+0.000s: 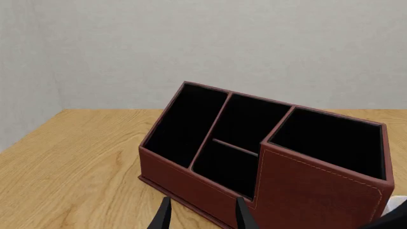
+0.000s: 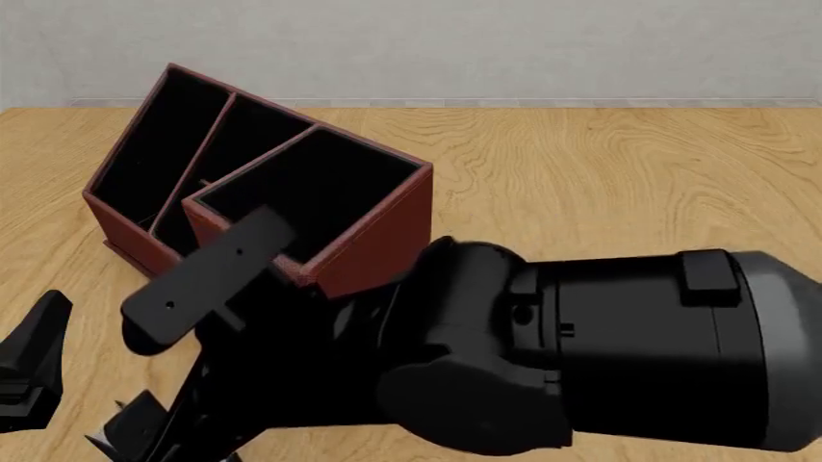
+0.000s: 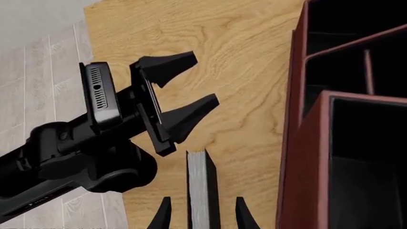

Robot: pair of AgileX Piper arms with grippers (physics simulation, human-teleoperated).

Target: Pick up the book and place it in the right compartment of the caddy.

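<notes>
Right gripper fingers open, book beside caddy. Left gripper fingers wide, empty. Next: grip book, lift over right compartment, lower.

The book, black cover with greyish page edges, is on the desk, beside the reddish-brown caddy. The right compartment, black-lined and tallest-walled, sits just beyond its upper end.

Light wooden table, pale grey wall behind, tiled floor beside it
</notes>
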